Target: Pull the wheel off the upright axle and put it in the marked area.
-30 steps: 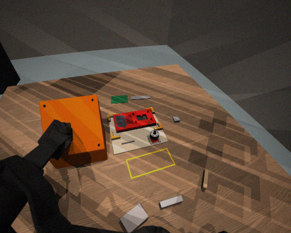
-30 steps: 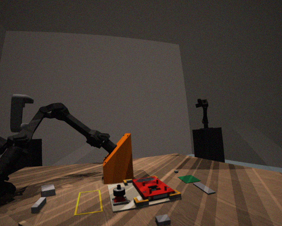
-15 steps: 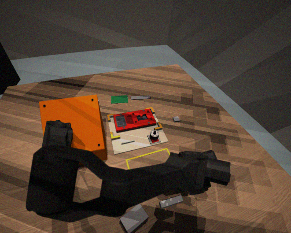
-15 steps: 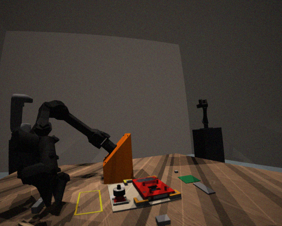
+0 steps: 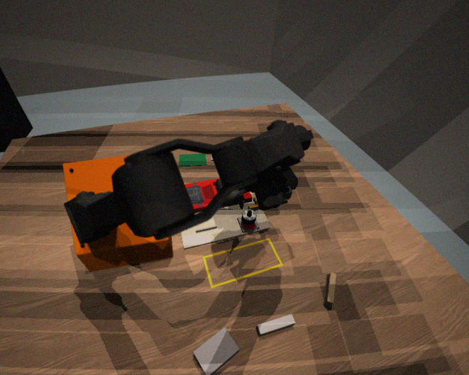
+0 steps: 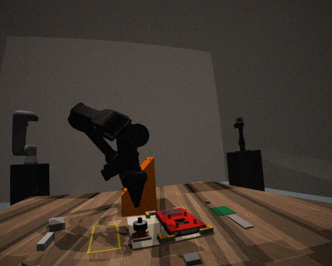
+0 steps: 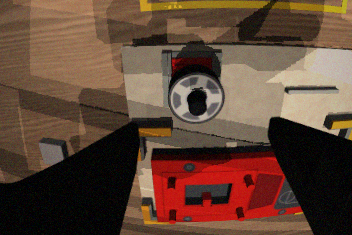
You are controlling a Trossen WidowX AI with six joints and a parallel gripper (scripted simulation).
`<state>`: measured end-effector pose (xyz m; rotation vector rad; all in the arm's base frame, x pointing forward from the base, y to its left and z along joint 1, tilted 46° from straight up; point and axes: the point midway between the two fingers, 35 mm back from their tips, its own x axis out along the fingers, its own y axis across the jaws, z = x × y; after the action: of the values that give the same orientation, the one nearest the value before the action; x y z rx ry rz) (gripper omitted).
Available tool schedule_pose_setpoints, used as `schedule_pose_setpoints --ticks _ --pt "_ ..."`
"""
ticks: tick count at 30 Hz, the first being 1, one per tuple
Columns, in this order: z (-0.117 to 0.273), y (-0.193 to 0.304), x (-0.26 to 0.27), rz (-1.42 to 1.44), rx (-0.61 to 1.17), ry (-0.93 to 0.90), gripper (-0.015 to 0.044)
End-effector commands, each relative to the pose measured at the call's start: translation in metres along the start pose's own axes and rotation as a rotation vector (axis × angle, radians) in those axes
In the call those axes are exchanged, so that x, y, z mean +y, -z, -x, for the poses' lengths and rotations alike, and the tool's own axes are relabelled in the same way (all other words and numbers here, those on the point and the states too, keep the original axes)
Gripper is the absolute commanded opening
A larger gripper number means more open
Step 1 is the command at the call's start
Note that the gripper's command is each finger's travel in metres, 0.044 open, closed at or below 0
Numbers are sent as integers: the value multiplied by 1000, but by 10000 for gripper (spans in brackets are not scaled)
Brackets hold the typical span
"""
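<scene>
The wheel (image 5: 248, 217) (image 6: 140, 226) (image 7: 213, 89), dark with a pale spoked face, sits on the upright axle (image 6: 139, 219) (image 7: 197, 103), whose black tip stands out above it. The axle's small red base stands near a corner of a pale board. The marked area (image 5: 247, 275) (image 6: 104, 250) (image 7: 210, 5) is a yellow outline on the table beside the board. My gripper (image 6: 136, 204) (image 7: 205, 129) is open and empty, pointing down above the board. In the wrist view the wheel appears just beyond the gap between the fingertips. The arm hides part of the board in the top view.
The pale board (image 5: 192, 239) (image 7: 245, 68) also bears a red plate (image 6: 192, 226) (image 7: 207, 168) with pegs, between yellow corner brackets. A tall orange wedge block (image 5: 92, 174) (image 6: 149, 188) stands behind. Grey blocks (image 5: 216, 351) (image 5: 275, 325) and a wooden bar (image 5: 330, 288) lie beyond the outline.
</scene>
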<state>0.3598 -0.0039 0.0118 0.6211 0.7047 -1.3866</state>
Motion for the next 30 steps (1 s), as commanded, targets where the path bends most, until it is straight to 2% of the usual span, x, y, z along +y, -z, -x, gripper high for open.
schedule_pose_setpoints --ticks 1,13,17,22,27,30 --pt "8 14 -9 13 -88 15 300" --pt "7 16 0 12 -88 15 300" --pt "-14 14 2 12 -87 15 300" --pt "-60 9 0 12 -90 15 300" --pt "-66 7 -1 12 -91 15 300" --pt "-64 6 -1 -1 -84 22 221"
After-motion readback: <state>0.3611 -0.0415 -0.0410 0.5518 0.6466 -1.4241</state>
